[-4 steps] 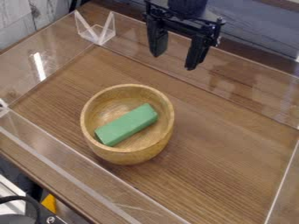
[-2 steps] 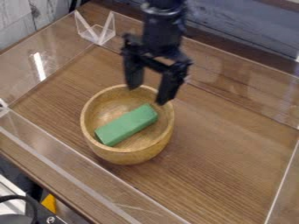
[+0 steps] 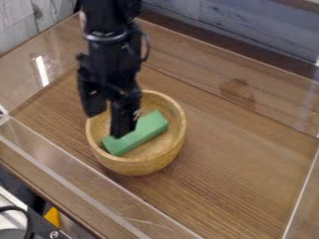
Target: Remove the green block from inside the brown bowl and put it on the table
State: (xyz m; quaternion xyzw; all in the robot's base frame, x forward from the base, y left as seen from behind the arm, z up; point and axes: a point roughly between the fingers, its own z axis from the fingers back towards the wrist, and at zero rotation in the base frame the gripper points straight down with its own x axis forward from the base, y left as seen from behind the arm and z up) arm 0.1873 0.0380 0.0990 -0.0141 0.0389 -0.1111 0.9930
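Leftmost along the upper side of the view runs part of a low clear acrylic wall [image 3: 28, 21], bordering the dark-brown wood-grain tabletop [image 3: 237, 159]. At the lower left edge sit some black cables [image 3: 13, 219] with a small yellow piece [image 3: 51, 217] just beside them. Right of these, the black robot gripper [image 3: 110, 119] reaches in from the top of the view, its two fingers spread wide with nothing between them that can be made out. The left-hand finger in the view is over the tabletop, near the rim of the round light-brown wooden bowl [image 3: 167, 154]; the right-hand one is over the bowl's inside. The small matte bright-green rectangular block [image 3: 134, 133] lies inside the bowl, slanting from lower left to upper right. It shows below and to the right of the gripper in the view, its left part close to the right-hand finger; whether they touch cannot be told.
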